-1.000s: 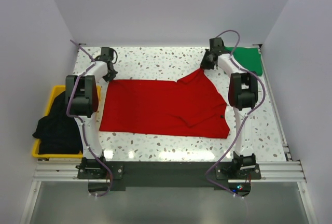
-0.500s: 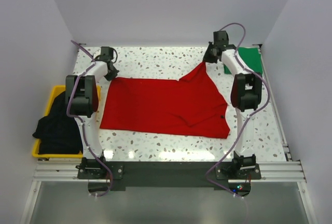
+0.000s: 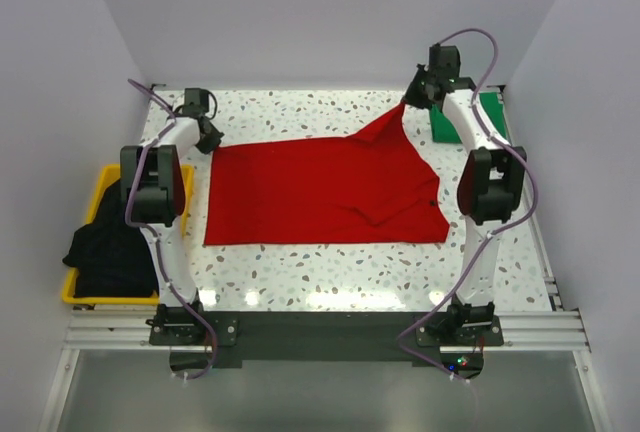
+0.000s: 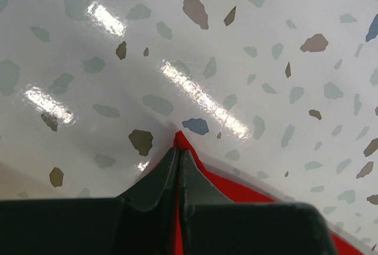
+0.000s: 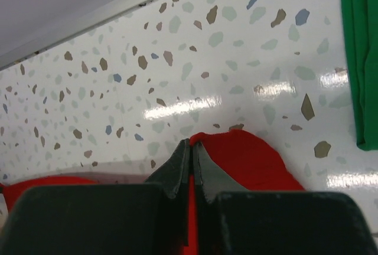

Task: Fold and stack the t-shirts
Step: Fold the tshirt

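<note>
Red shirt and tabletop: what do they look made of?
Red shirt: soft matte cloth, probably knit cotton; it creases and tents where the right pincer holds its corner up. Tabletop: hard, glossy, speckled like terrazzo, possibly laminate; it shows sharp light glints.

matt red cloth shirt (image 3: 320, 192), glossy speckled table (image 3: 300, 112)

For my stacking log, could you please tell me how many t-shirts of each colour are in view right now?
red t-shirt: 1
green t-shirt: 1
black t-shirt: 1
Total: 3 t-shirts
</note>
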You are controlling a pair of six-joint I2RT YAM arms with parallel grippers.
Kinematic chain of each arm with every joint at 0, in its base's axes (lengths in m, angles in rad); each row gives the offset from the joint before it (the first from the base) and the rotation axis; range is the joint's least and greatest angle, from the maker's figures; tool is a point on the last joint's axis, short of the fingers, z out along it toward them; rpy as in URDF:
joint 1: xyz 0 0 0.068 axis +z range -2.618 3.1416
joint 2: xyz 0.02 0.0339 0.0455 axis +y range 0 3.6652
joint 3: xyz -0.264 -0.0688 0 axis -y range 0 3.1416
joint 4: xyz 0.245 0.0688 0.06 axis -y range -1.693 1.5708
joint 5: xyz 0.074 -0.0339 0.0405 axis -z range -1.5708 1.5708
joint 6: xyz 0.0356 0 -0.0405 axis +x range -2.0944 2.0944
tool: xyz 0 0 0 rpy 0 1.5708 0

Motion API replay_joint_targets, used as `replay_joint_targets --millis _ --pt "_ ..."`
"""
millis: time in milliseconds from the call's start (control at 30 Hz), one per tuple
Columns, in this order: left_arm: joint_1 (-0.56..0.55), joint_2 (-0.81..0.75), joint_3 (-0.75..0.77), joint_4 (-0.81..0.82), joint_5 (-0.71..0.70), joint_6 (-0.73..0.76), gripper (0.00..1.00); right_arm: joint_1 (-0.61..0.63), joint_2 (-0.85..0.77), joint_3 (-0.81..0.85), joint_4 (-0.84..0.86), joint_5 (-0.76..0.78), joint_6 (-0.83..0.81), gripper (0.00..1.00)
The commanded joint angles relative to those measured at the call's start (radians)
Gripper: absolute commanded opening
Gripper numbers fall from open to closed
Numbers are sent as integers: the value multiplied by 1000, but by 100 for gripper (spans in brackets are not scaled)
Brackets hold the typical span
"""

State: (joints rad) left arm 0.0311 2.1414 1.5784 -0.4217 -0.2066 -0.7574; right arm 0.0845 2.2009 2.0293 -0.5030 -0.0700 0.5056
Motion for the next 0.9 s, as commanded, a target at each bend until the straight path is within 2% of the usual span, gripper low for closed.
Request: replay_joint_targets --millis 0,300,500,867 --pt "7 -66 37 49 27 30 0 -3 -113 -64 23 -11 11 0" --pt "9 -141 -21 63 55 35 0 -3 -257 -270 57 -5 33 0" --pt "10 -224 -115 57 47 7 0 -6 -388 -411 50 -2 56 0" --pt "10 -374 -331 40 30 -40 0 -9 -687 -854 110 -65 122 0"
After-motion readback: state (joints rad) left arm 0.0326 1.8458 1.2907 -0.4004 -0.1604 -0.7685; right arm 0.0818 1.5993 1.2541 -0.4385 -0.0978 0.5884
